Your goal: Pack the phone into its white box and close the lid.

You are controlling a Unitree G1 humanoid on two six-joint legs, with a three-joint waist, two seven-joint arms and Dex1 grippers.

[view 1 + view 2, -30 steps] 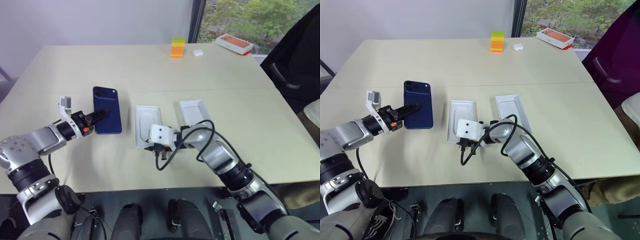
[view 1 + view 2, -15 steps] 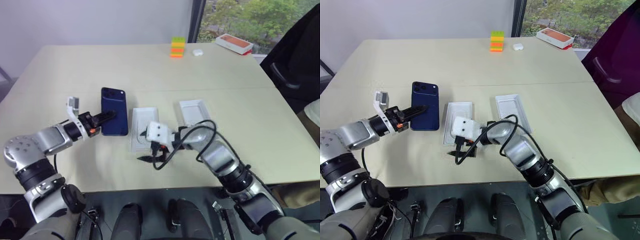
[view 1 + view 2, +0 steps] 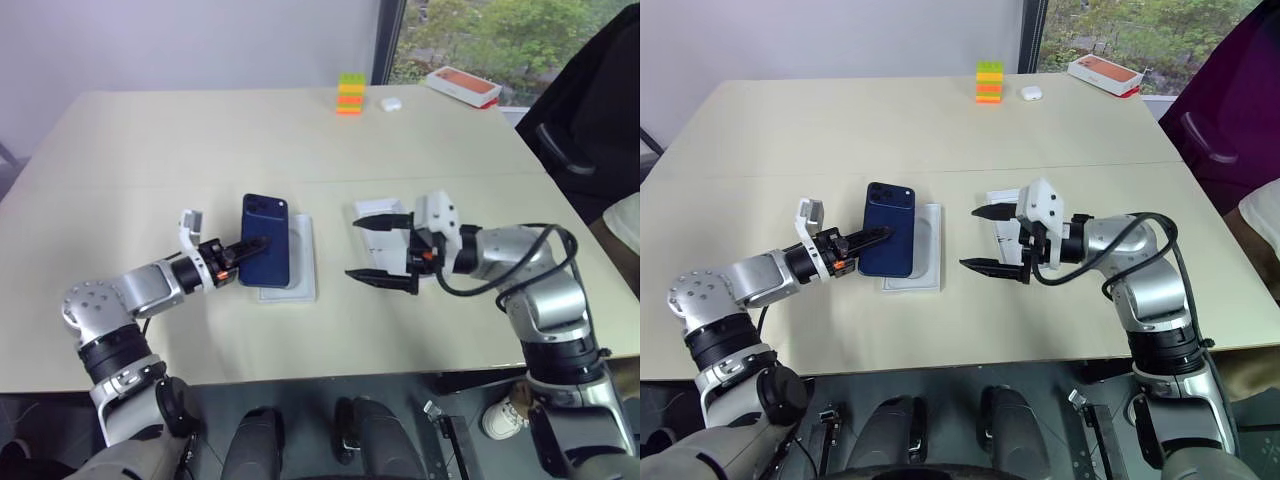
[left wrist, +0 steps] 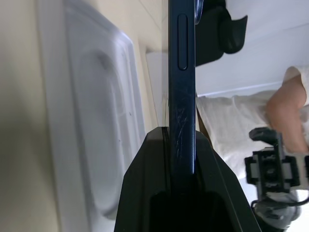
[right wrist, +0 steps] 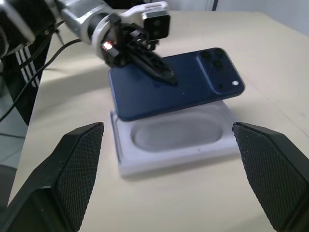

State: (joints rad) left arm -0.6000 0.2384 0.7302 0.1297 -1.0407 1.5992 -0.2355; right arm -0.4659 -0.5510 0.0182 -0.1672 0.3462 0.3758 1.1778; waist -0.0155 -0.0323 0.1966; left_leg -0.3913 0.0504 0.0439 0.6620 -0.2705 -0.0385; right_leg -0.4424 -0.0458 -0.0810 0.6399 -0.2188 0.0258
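The dark navy phone hangs tilted just above a thin white insert with an oval recess, covering its left half. My left gripper is shut on the phone's left long side, and the left wrist view shows the phone edge-on between its fingers. My right gripper hangs open and empty to the right of the insert, pointing at it. Behind it lies a white shell, plain white inside, apparently the lid, partly hidden. I cannot tell whether the white box lies under the insert.
At the table's far edge stand a coloured block stack, a small white case and an orange-topped box. A dark chair and a seated person's arm are off the table's right side.
My left gripper carried the phone to the right, over the insert. My right gripper opened wide, left the insert's near end, and swung up and away to the right.
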